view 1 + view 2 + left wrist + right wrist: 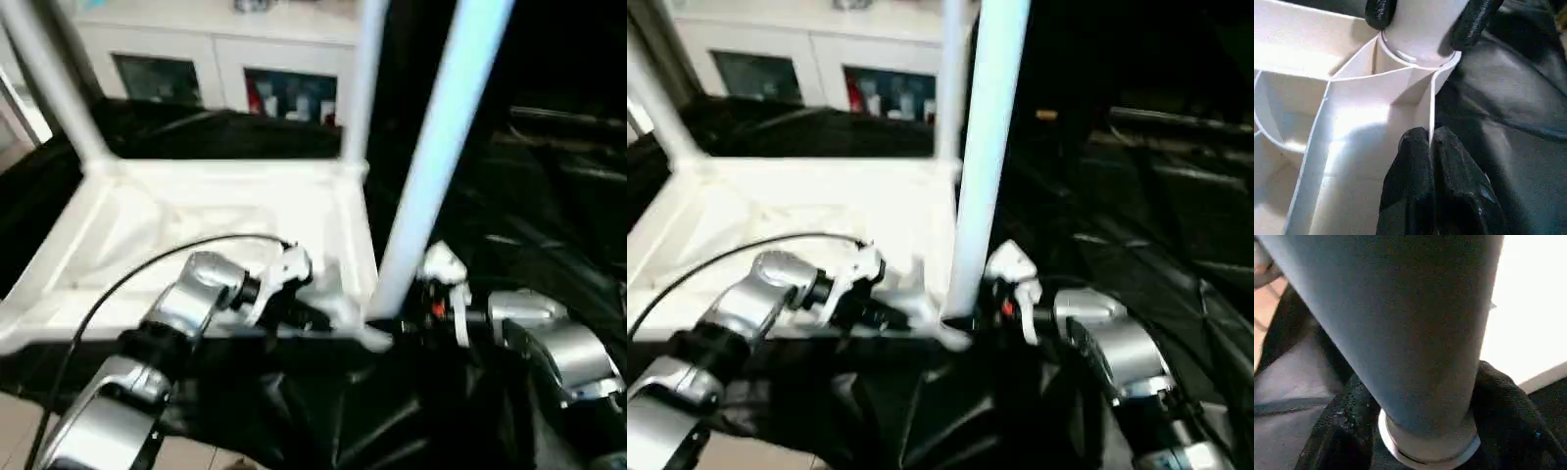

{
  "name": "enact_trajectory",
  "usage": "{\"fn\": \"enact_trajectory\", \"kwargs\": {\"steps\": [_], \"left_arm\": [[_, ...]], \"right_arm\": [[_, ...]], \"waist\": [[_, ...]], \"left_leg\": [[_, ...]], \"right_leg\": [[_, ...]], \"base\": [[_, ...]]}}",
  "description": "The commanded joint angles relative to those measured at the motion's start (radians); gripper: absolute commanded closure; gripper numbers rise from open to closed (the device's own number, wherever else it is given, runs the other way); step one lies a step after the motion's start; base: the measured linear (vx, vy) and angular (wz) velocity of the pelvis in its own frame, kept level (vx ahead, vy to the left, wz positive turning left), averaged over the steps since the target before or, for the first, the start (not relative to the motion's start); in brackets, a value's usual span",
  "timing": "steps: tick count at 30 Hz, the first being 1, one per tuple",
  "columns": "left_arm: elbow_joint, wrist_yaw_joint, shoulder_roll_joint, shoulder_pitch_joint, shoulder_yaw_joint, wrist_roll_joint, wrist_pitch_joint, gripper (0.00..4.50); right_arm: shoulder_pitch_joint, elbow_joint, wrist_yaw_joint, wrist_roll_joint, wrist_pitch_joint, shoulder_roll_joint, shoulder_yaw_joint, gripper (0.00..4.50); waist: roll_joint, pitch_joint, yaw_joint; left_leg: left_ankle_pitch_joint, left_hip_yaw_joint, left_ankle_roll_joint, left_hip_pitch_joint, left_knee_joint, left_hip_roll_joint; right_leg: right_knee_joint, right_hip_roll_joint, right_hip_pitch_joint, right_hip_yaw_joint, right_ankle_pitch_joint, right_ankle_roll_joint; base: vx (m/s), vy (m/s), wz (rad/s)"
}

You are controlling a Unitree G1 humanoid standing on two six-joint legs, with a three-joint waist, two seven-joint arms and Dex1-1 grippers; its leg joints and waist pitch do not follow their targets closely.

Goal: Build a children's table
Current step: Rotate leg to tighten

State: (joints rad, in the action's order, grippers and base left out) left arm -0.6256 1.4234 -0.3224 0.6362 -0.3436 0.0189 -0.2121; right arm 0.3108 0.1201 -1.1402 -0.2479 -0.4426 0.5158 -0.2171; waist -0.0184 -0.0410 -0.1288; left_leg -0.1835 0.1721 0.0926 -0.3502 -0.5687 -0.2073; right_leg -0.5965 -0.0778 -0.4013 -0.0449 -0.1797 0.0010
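The white plastic rectangular table top (196,211) was seen lying upside down on a surface draped in black sheeting (549,225), its ribbed underside facing up. Three long white tubular legs were seen standing upright in its round corner sockets: one at the far left corner (54,83), one at the far right corner (364,78), and one at the near right corner (441,147).

The left end effector (1429,142) was closed narrow on the thin rim wall of the table top, just beside the near right socket (1418,58), with one black finger (1410,161) on either side of the wall. The right end effector (1422,12) was set around the base of the near right leg, a black finger (1476,19) resting against each side of the tube just above the socket, so that the leg was held between them.

A white cabinet with glass doors (220,73) was visible beyond the far edge of the table top.
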Motion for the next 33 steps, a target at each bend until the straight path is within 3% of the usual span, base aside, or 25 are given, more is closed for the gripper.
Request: {"fn": "enact_trajectory", "kwargs": {"steps": [1,7,10,11,15,19,22,23,25,26,28,33], "left_arm": [[0.031,0.057,0.000,-0.001,-0.027,0.024,-0.025,4.50],[0.070,0.044,-0.008,-0.014,-0.019,0.022,-0.046,4.50],[0.077,0.017,-0.007,-0.018,-0.010,0.024,-0.051,4.50],[0.077,0.017,-0.007,-0.018,-0.010,0.024,-0.051,4.50],[0.041,-0.067,0.013,-0.015,0.012,0.006,-0.027,4.50],[-0.009,-0.182,0.042,0.005,0.036,-0.016,-0.006,4.50],[-0.070,-0.353,0.089,0.041,0.061,-0.050,0.008,4.50],[-0.089,-0.409,0.111,0.053,0.069,-0.056,0.002,4.50],[-0.138,-0.537,0.175,0.084,0.079,-0.068,-0.007,4.50],[-0.138,-0.537,0.175,0.084,0.079,-0.068,-0.007,4.50],[-0.173,-0.612,0.238,0.101,0.074,-0.083,0.005,4.50],[-0.199,-0.654,0.311,0.111,0.054,-0.100,0.028,4.50]], "right_arm": [[-0.009,-0.011,-0.033,0.001,0.002,0.014,-0.031,1.78],[-0.012,-0.018,-0.077,-0.030,-0.026,0.016,-0.041,2.24],[-0.012,-0.018,-0.072,-0.033,-0.030,-0.002,-0.050,2.32],[-0.012,-0.018,-0.072,-0.033,-0.030,-0.002,-0.050,2.33],[-0.030,-0.020,-0.006,-0.019,-0.034,-0.030,-0.036,2.36],[-0.027,0.023,0.104,0.022,-0.021,-0.071,-0.015,2.41],[0.001,0.115,0.296,0.072,-0.024,-0.154,0.033,2.44],[0.012,0.146,0.380,0.091,-0.022,-0.192,0.052,2.49],[0.043,0.220,0.610,0.117,-0.041,-0.299,0.116,2.52],[0.043,0.220,0.610,0.117,-0.041,-0.299,0.116,2.53],[0.070,0.276,0.800,0.133,-0.035,-0.388,0.177,2.54],[0.104,0.326,0.920,0.165,0.012,-0.475,0.190,2.55]], "waist": [[0.001,0.055,-0.001],[0.013,0.056,-0.016],[0.010,0.056,-0.016],[0.013,0.056,-0.015],[0.011,0.054,-0.014],[0.012,0.051,-0.011],[0.005,0.050,-0.009],[0.008,0.049,-0.006],[0.004,0.050,0.004],[0.004,0.050,0.006],[0.006,0.050,0.013],[0.000,0.053,0.017]], "left_leg": [[-0.221,0.002,-0.032,0.001,0.063,-0.021],[-0.180,0.003,-0.043,-0.001,0.060,-0.020],[-0.188,0.002,-0.038,-0.001,0.061,-0.020],[-0.187,0.002,-0.038,-0.001,0.061,-0.020],[-0.202,0.001,-0.030,-0.001,0.062,-0.018],[-0.232,0.000,-0.008,0.000,0.066,-0.015],[-0.247,-0.004,0.009,-0.001,0.070,-0.012],[-0.252,-0.004,0.018,0.000,0.070,-0.009],[-0.268,-0.006,0.034,0.001,0.072,-0.006],[-0.275,-0.007,0.035,0.003,0.072,-0.005],[-0.281,-0.006,0.027,0.004,0.071,-0.006],[-0.274,-0.008,0.029,0.000,0.074,-0.006]], "right_leg": [[0.062,-0.053,0.053,0.032,-0.152,-0.244],[0.058,-0.056,0.054,0.032,-0.140,-0.241],[0.059,-0.057,0.053,0.032,-0.162,-0.234],[0.060,-0.056,0.053,0.032,-0.163,-0.232],[0.065,-0.056,0.052,0.033,-0.209,-0.213],[0.078,-0.058,0.047,0.034,-0.318,-0.171],[0.079,-0.057,0.047,0.032,-0.349,-0.156],[0.083,-0.056,0.044,0.031,-0.368,-0.145],[0.088,-0.056,0.043,0.029,-0.401,-0.132],[0.089,-0.055,0.041,0.029,-0.408,-0.128],[0.091,-0.054,0.039,0.031,-0.391,-0.129],[0.085,-0.052,0.042,0.032,-0.326,-0.135]], "base": [[0.000,0.000,0.00],[0.000,0.000,0.00],[0.000,0.000,0.00],[0.000,0.000,0.00],[0.000,0.000,0.00],[0.000,0.000,0.00],[0.000,0.000,0.00],[0.000,0.000,0.00],[0.000,0.000,0.00],[0.000,0.000,0.00],[0.000,0.000,0.00],[0.000,0.000,0.00]]}}
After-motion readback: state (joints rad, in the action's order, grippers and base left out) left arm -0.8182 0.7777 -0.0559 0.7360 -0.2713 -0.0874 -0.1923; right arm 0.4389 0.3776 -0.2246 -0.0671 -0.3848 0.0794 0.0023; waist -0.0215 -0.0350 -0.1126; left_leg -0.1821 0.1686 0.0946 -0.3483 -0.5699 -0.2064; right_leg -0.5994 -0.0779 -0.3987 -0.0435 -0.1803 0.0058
